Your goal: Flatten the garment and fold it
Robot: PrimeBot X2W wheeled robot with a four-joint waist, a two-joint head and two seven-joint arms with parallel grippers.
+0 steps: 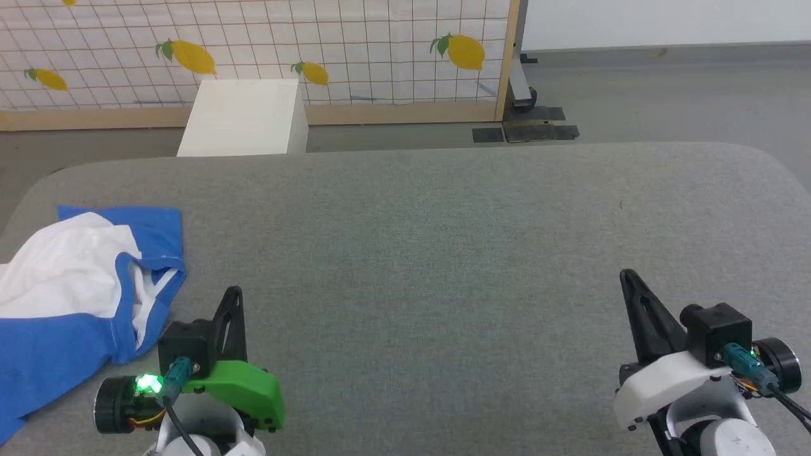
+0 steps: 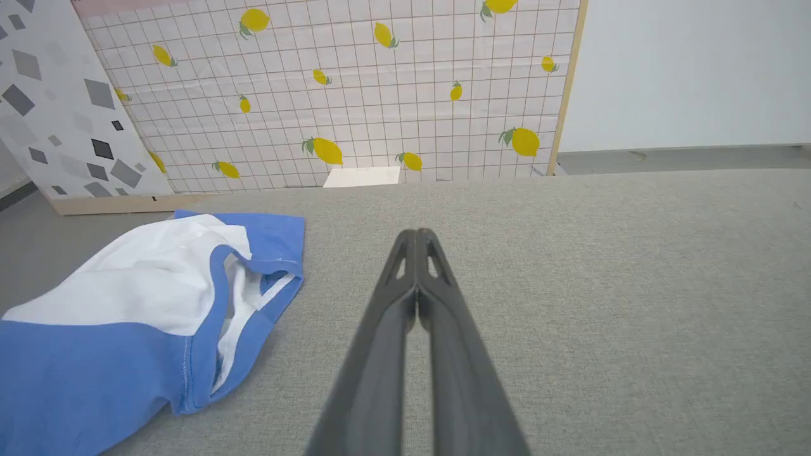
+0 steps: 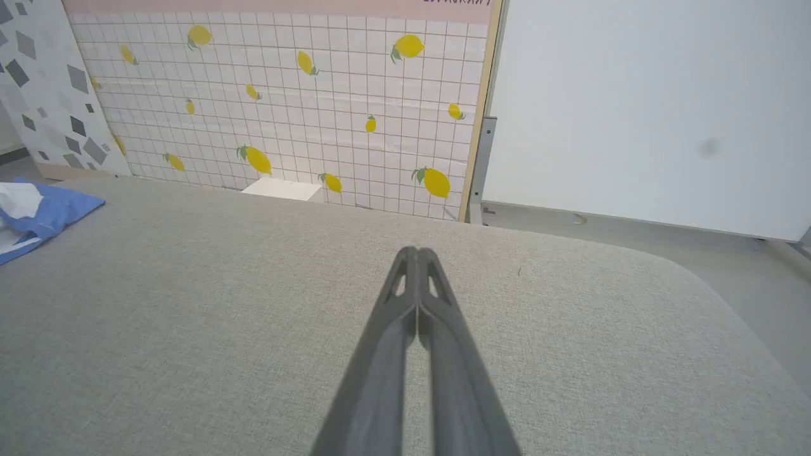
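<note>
Head view: a crumpled white-and-blue cotton T-shirt (image 1: 70, 285) lay at the left edge of the grey fabric tabletop (image 1: 412, 253) — left hand (image 1: 235, 292) and right hand (image 1: 627, 276) were closed, empty.

Beyond the grey fabric surface (image 1: 443, 253) stand a white box (image 1: 244, 117) and a lemon-printed grid panel (image 1: 355, 38).

Grey, fabric-covered table (image 1: 443, 253) with rounded far corners, bearing one crumpled white-and-blue garment (image 1: 63, 285) that lies bunched at its left edge.
</note>
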